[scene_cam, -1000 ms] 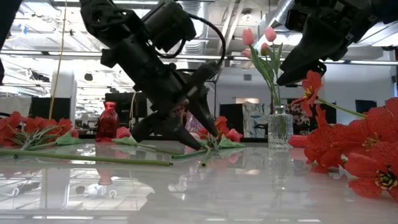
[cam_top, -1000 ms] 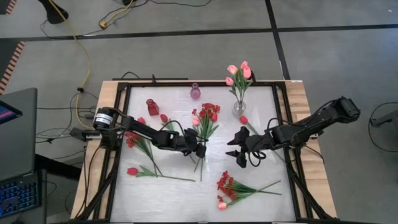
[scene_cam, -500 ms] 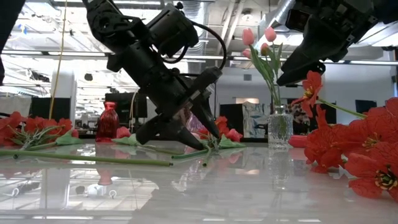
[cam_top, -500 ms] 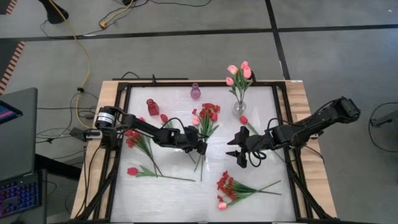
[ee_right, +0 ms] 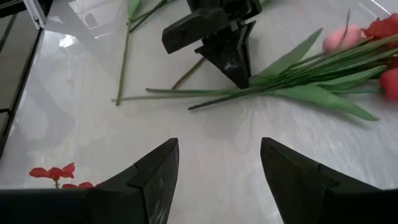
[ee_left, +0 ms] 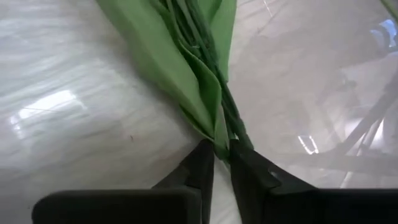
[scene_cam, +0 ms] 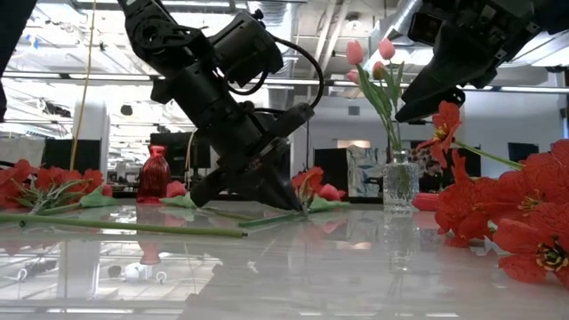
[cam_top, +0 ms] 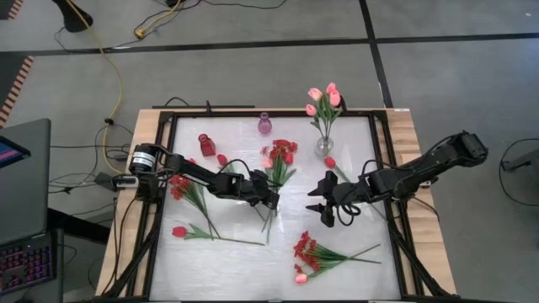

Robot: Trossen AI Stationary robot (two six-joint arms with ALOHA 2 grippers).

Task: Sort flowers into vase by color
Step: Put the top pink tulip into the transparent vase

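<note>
A bunch of flowers (cam_top: 280,158) with red blossoms and a pink bud lies at the table's middle, its green stems (ee_left: 205,56) running toward the near edge. My left gripper (cam_top: 271,202) is down at these stems and shut on them; the low view shows its tips (scene_cam: 298,206) at the table top. My right gripper (cam_top: 324,210) hovers open to the right of the bunch, holding nothing. A clear glass vase (cam_top: 324,146) at the far right holds pink tulips (cam_top: 323,97). A red vase (cam_top: 206,144) and a small pink vase (cam_top: 264,124) stand at the far side. My left gripper pinches the bunch's green stems and a leaf (ee_left: 221,138) between its two fingers, partway down the stems, below the blossoms. The fingers (ee_right: 239,73) slant down from the table's left and lie across the stems. The bunch lies on the table.
Another red bunch (cam_top: 187,189) lies at the left, a single red tulip (cam_top: 179,231) near the left front, a red spray with a pink bud (cam_top: 312,255) at the near right, and a red bud (cam_top: 330,162) beside the glass vase. A black frame (cam_top: 160,168) rims the table.
My left gripper has shut its fingers on the middle bunch's stems, which stood between the open fingers before. The arm has barely shifted, and the bunch stays on the table.
</note>
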